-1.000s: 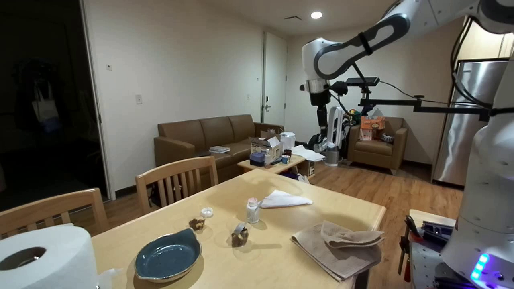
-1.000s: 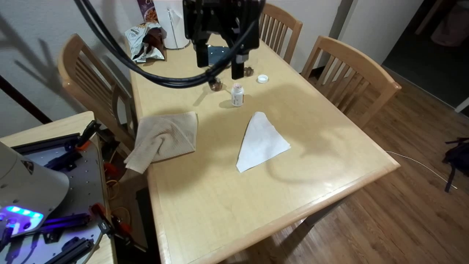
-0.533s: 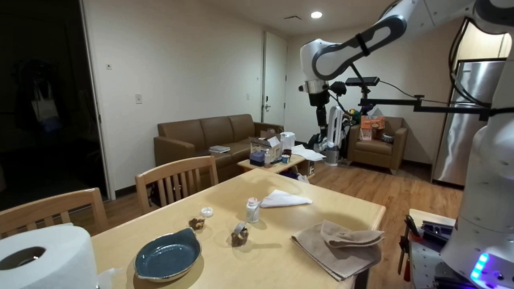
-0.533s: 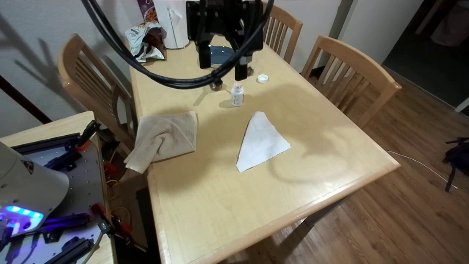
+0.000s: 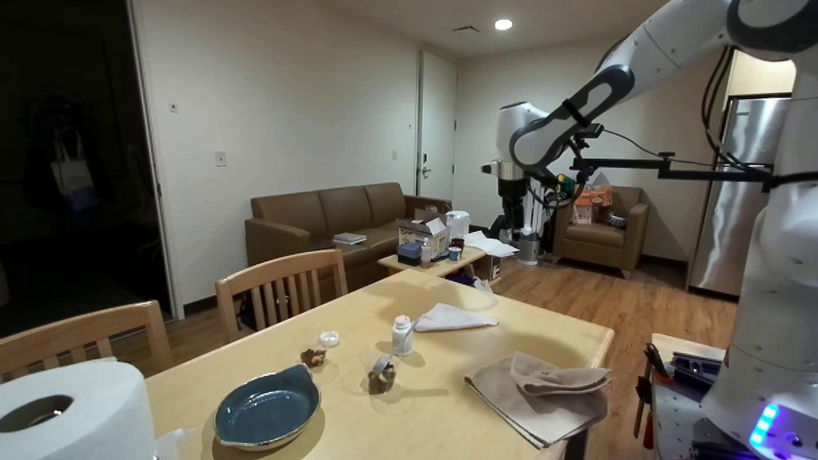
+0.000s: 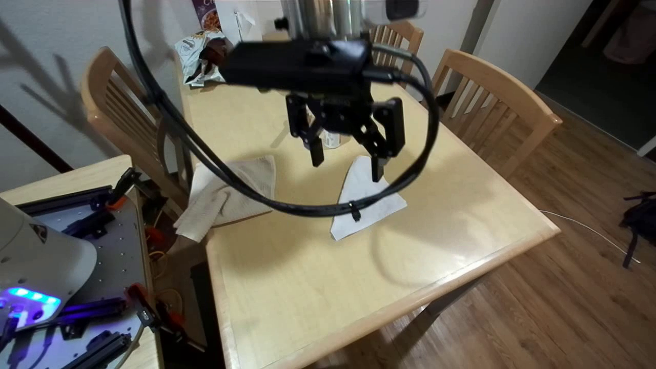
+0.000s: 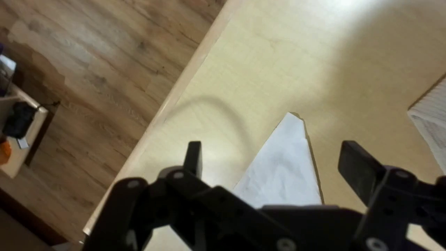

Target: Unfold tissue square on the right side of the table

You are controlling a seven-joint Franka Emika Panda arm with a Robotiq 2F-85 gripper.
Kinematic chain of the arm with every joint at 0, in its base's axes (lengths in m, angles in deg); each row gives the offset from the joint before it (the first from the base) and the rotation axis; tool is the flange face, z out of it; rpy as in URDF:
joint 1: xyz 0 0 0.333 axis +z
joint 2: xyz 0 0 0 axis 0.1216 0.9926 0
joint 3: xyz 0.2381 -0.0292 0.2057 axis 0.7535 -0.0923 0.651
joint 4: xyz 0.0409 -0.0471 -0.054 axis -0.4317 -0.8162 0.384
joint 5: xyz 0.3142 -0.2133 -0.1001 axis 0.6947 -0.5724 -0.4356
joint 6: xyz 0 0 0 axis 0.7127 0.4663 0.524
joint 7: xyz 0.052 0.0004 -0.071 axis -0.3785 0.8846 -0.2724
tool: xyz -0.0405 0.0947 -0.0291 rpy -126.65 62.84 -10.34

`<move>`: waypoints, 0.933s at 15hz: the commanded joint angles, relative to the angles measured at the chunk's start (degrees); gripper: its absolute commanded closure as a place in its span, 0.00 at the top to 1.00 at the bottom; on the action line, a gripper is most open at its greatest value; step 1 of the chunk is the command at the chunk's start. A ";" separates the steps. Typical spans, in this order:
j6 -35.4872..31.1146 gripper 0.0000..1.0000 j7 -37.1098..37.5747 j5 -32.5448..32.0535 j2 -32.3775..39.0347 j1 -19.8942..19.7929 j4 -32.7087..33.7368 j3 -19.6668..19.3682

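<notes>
A white tissue (image 5: 454, 318) lies folded into a rough triangle on the wooden table (image 5: 441, 421). It also shows in an exterior view (image 6: 353, 183), partly covered by my gripper and a cable, and in the wrist view (image 7: 282, 170), where its lower part is hidden by my gripper. My gripper (image 7: 274, 158) is open and empty above the tissue, with one finger on each side of it in the wrist view. It also shows in both exterior views (image 5: 508, 235) (image 6: 347, 164), pointing down and apart from the table.
A tan cloth (image 5: 543, 399) lies partly folded at the table's edge near the robot base. A white bottle (image 5: 402, 342) stands close to the tissue. Walnuts (image 5: 381, 378), a white cap (image 5: 329, 338), a blue dish (image 5: 268, 409) and a paper roll (image 5: 83, 409) are farther along.
My gripper has come down and moved slightly sideways to above the tissue. It stays open. The tissue and other table objects have not moved.
</notes>
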 commanded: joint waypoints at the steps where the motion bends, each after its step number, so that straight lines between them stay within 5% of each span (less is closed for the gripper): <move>1: -11.14 1.00 -13.89 3.86 6.73 -2.47 -0.74 -0.20; 4: -11.25 1.00 -23.25 8.41 10.85 -3.72 0.51 2.05; 5: -11.38 1.00 -17.55 5.61 8.71 -3.16 -0.97 1.05; 8: -10.55 1.00 -15.86 4.48 9.31 -3.53 -1.80 0.23; 14: -27.28 1.00 -38.42 18.94 17.42 -8.97 1.42 7.09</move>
